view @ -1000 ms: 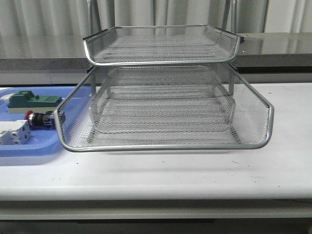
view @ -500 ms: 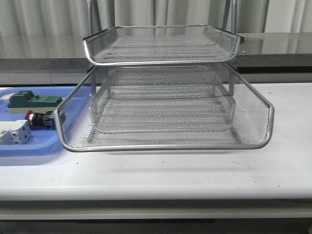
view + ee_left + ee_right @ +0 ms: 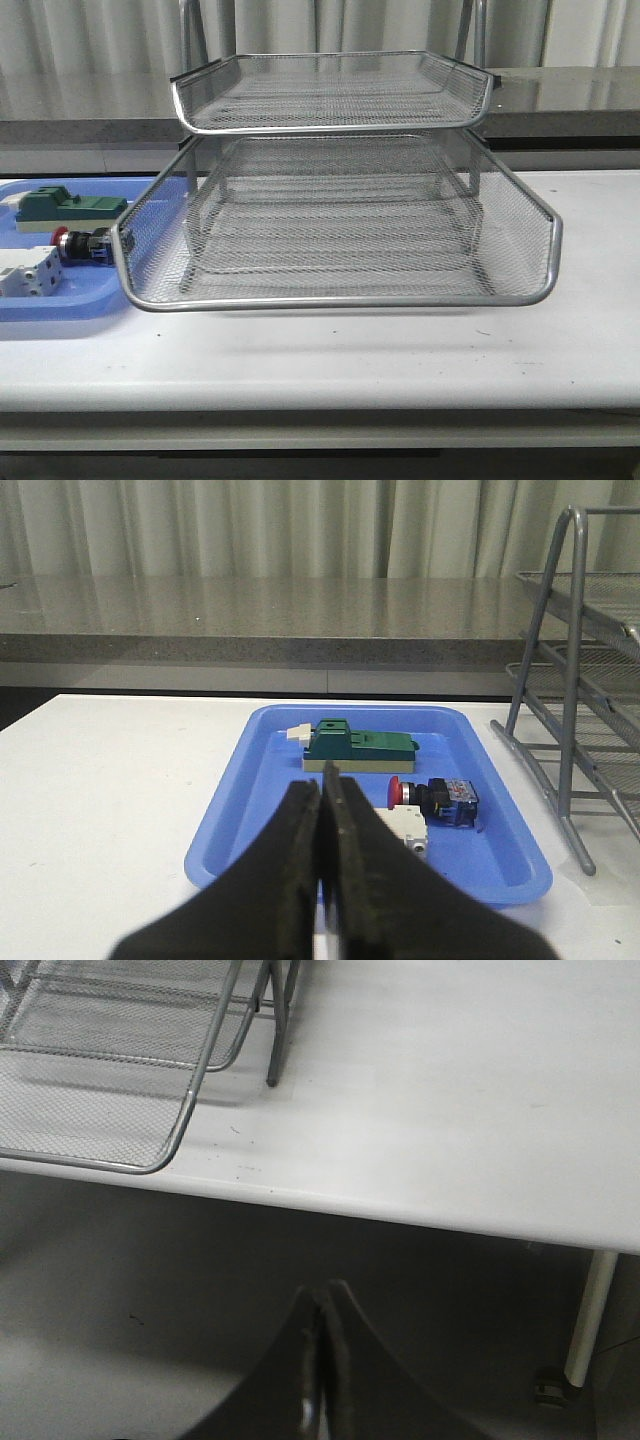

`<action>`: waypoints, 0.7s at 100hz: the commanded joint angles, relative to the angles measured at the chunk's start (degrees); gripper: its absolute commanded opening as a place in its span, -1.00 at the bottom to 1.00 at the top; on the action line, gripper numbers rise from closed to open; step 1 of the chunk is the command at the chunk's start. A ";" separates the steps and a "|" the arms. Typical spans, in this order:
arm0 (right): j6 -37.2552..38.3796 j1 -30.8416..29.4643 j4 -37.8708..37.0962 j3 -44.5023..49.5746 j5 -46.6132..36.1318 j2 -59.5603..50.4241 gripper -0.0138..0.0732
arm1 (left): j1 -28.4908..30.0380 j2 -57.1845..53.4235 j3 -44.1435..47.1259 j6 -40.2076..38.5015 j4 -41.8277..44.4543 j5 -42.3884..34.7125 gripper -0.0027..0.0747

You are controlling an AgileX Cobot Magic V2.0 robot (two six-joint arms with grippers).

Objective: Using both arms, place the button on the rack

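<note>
The button (image 3: 82,244), with a red head and black and blue body, lies on its side in the blue tray (image 3: 60,306) at the table's left; it also shows in the left wrist view (image 3: 437,796). The silver wire-mesh rack (image 3: 340,300) stands mid-table, its tiers bare. My left gripper (image 3: 323,790) is shut and empty, short of the tray. My right gripper (image 3: 322,1295) is shut and empty, above the table's front edge, near the rack's corner (image 3: 170,1150). Neither arm shows in the front view.
The tray also holds a green block part (image 3: 70,210) (image 3: 360,752) and a white terminal-block part (image 3: 28,272) (image 3: 408,832). A grey counter (image 3: 560,95) and curtains lie behind the white table (image 3: 400,350). A table leg (image 3: 590,1315) shows in the right wrist view.
</note>
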 commanded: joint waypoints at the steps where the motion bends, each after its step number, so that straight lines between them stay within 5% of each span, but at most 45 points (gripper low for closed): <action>1: -0.10 -0.30 -0.21 -1.97 -3.14 0.49 -0.84 | -0.11 -1.93 2.66 -0.44 -0.29 -4.41 -0.98; 70: -0.10 -0.30 -0.21 -1.97 -3.09 0.49 -0.84 | -0.11 -1.93 2.66 -0.44 -0.08 -5.80 -0.98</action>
